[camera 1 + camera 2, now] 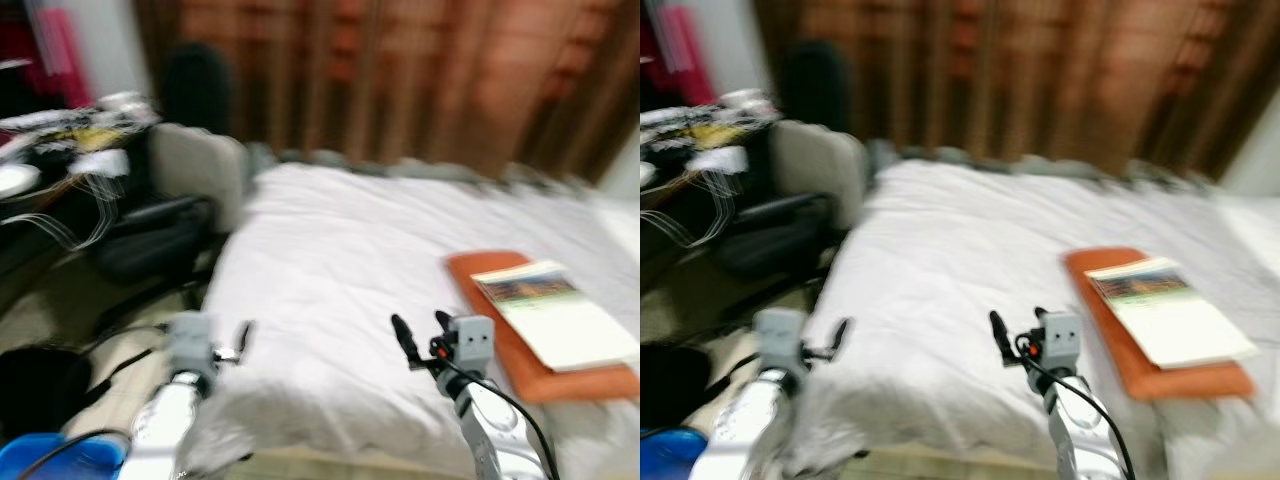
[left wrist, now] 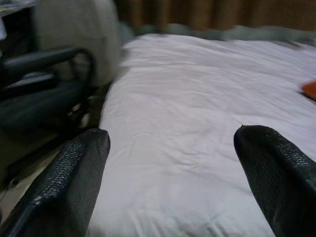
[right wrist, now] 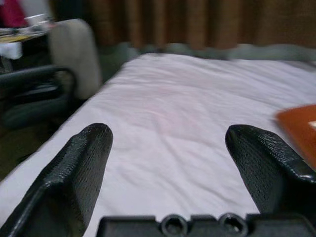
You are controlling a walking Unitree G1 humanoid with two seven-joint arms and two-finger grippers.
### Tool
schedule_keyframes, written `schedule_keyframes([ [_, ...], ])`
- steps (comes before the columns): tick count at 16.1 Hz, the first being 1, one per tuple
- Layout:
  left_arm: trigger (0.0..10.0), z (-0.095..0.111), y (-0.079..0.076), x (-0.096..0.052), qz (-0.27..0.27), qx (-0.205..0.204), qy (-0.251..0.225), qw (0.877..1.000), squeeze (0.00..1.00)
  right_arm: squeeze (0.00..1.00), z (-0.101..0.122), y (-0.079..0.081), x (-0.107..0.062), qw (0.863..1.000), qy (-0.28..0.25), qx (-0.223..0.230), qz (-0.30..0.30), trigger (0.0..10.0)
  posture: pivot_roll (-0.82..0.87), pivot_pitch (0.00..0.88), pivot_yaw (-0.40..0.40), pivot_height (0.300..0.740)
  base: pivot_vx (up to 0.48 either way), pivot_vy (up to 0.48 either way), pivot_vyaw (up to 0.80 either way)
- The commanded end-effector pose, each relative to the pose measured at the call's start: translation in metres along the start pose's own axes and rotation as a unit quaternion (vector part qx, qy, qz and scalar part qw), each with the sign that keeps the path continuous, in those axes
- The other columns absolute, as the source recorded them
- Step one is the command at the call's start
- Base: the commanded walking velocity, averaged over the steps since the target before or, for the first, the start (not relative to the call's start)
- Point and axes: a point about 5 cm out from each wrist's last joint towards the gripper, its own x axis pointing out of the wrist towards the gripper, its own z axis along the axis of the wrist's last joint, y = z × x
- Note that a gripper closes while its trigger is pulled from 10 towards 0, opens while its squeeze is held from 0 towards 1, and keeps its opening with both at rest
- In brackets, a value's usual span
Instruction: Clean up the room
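A big bed (image 1: 340,290) with a white sheet takes up the middle of the head views. The pictures are blurry.

At about 3 o'clock on the bed lies a flat orange thing (image 1: 520,350), maybe a cushion or a folder; I cannot tell which. A book (image 1: 555,312) lies on top of it. The book has a white cover with a colored picture strip near its far end. Any words on it are too blurry to read.

At 9 o'clock, just beside the bed, is a black chair (image 1: 160,235) with a pale gray back. Past it, at about 10 o'clock, is a messy desk (image 1: 60,150) with white cables hanging off it. Brown curtains (image 1: 400,80) hang behind the bed at 12 o'clock. A blue tub (image 1: 55,460) sits on the floor at 7 o'clock, next to something black.

The left gripper (image 2: 170,163) is held up over the near left corner of the bed, at about 7 o'clock. Its two black fingers (image 2: 74,173) are spread wide apart and hold nothing.

The right gripper (image 3: 168,158) is held up over the near edge of the bed, at about 5 o'clock. Its fingers (image 3: 79,168) are spread wide too, with only white sheet between them. The orange thing is near it, off to its right.
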Motion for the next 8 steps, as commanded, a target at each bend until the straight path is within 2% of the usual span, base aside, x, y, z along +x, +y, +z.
schedule_keyframes([
  [1, 10.0, -0.012, -0.002, -0.005, 0.023, -0.033, 0.026, 0.999, 0.00, 0.00, 0.003, -0.006, -0.002, 1.000, -0.005, 0.000, -0.014, 10.0, 0.09, 0.000, -0.091, 0.740, 0.000, 0.000, -0.80],
  [3, 10.0, -0.013, -0.007, -0.006, 0.011, -0.014, 0.028, 0.999, 0.00, 0.00, 0.000, -0.008, -0.008, 1.000, 0.000, -0.006, -0.017, 10.0, 0.09, 0.000, -0.097, 0.740, 0.000, 0.000, -0.80],
  [4, 10.0, -0.012, -0.008, -0.005, 0.005, -0.003, 0.026, 1.000, 0.00, 0.00, -0.007, -0.004, -0.012, 1.000, 0.016, -0.010, -0.001, 10.0, 0.09, 0.000, -0.094, 0.740, 0.000, 0.000, -0.80],
  [5, 10.0, -0.011, -0.007, -0.004, 0.004, 0.002, 0.025, 1.000, 0.00, 0.00, -0.010, -0.003, -0.012, 1.000, 0.024, -0.011, 0.005, 10.0, 0.09, 0.000, -0.094, 0.740, 0.244, -0.382, -0.79],
  [8, 10.0, -0.003, -0.013, 0.001, 0.002, 0.025, 0.008, 1.000, 0.00, 0.00, -0.008, -0.001, -0.002, 1.000, 0.028, -0.012, 0.003, 10.0, 0.09, 0.000, -0.084, 0.740, 0.249, -0.407, 0.00],
])
